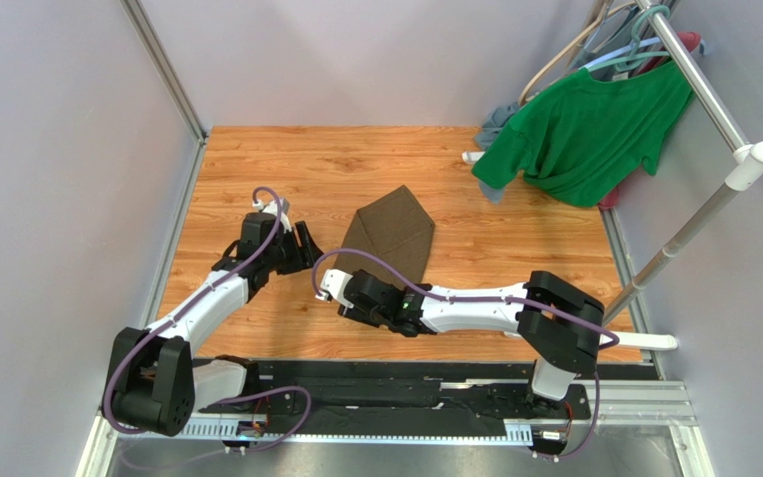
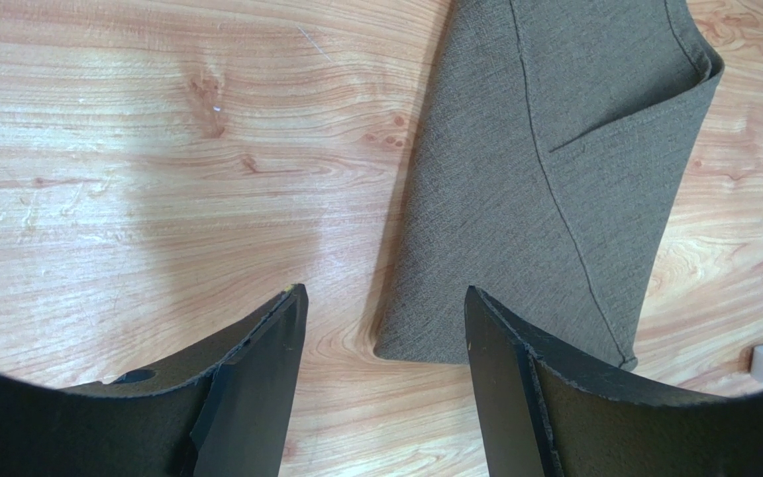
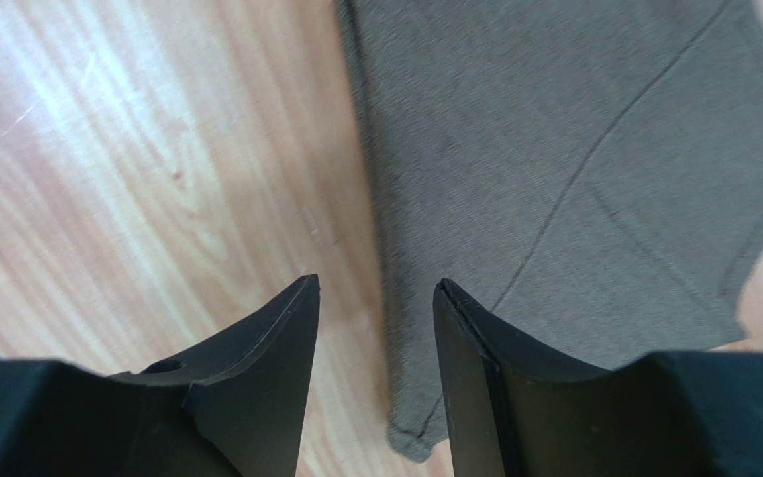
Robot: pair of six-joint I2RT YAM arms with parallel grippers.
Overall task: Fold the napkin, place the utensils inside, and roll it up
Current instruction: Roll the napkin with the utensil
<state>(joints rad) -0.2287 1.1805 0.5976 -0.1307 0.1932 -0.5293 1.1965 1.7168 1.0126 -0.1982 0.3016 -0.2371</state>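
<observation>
Left edge: a grey wall panel (image 1: pixel 77 149) runs along the 9 o'clock side of the wooden counter (image 1: pixel 356 164), with a bare strip of wood between it and the left arm.
Left gripper (image 1: pixel 303 244): low over the counter, just at 9 o'clock of the napkin; jaws spread wide with nothing between them but bare wood and the cloth's near corner.
Napkin (image 1: pixel 391 234): dark olive-brown and folded into a flat, pointed shape at mid-counter. In the left wrist view its short edge (image 2: pixel 505 353) lies just ahead of the jaws, and one folded flap shows at the upper right.
Right gripper (image 3: pixel 376 288): at 7 o'clock of the napkin, jaws parted about halfway and holding nothing; the cloth's long edge runs under the gap.
Open room: bare wood at 12 o'clock and 3 o'clock of the napkin.
White object (image 1: pixel 472 157): small, on the counter at 1 o'clock of the napkin, well apart from it.
Grey-blue garment (image 1: pixel 496 121): hangs down beside the shirt.
Green T-shirt (image 1: pixel 584 129): hangs on a hanger from a metal rail (image 1: pixel 704 84) at 2 o'clock, over the far right corner of the counter.
</observation>
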